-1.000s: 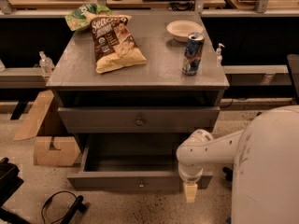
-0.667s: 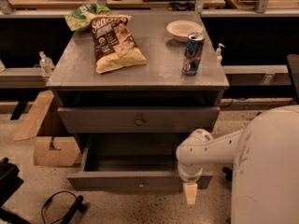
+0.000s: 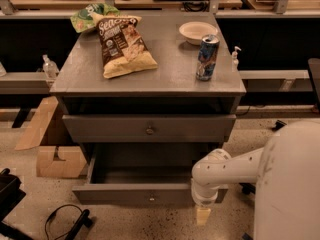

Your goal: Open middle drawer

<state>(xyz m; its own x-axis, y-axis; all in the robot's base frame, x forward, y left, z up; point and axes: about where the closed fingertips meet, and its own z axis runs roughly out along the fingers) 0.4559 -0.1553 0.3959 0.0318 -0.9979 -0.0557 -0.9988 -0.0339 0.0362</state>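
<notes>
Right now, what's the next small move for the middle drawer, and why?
Probably gripping the front's edge and pulling it further out: the middle drawer already stands pulled out, grey interior exposed, and the hand hangs low by its front's right end, off the knob.

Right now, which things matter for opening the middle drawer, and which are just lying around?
Job: middle drawer, pulled out; gripper, low beside its front.
Lying about: chip bag, green bag, bowl, can, cardboard box.
</notes>
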